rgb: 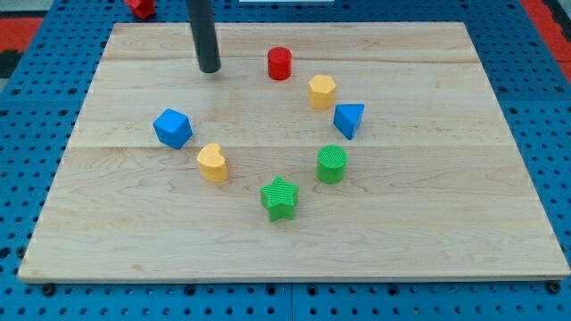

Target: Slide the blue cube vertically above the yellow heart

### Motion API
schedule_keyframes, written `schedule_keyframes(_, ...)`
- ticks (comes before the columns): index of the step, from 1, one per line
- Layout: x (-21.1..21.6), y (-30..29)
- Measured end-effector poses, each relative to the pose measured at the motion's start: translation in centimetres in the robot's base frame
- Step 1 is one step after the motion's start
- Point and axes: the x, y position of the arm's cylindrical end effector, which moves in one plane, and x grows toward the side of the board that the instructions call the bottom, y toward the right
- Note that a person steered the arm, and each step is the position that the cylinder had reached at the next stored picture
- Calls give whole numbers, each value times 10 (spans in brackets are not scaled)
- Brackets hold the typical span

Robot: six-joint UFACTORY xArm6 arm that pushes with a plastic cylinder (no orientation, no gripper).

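The blue cube (172,127) sits on the wooden board at the view's left of centre. The yellow heart (212,162) lies just below and to the right of it, a small gap between them. My tip (210,68) rests on the board above both, nearer the view's top, well apart from the blue cube and slightly to its right. The dark rod rises from the tip out of the view's top.
A red cylinder (279,63) stands right of my tip. A yellow hexagonal block (322,91), a blue triangular block (349,119), a green cylinder (332,164) and a green star (280,198) curve down the right side. A red piece (139,7) lies off the board at the top.
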Motion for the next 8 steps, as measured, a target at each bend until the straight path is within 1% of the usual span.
schedule_keyframes(1,20,-87)
schedule_keyframes(2,101,-141)
schedule_keyframes(3,131,-102)
schedule_keyframes(4,131,-36)
schedule_keyframes(5,115,-13)
schedule_keyframes(6,99,-5)
schedule_keyframes(7,106,-72)
schedule_keyframes(8,65,-97)
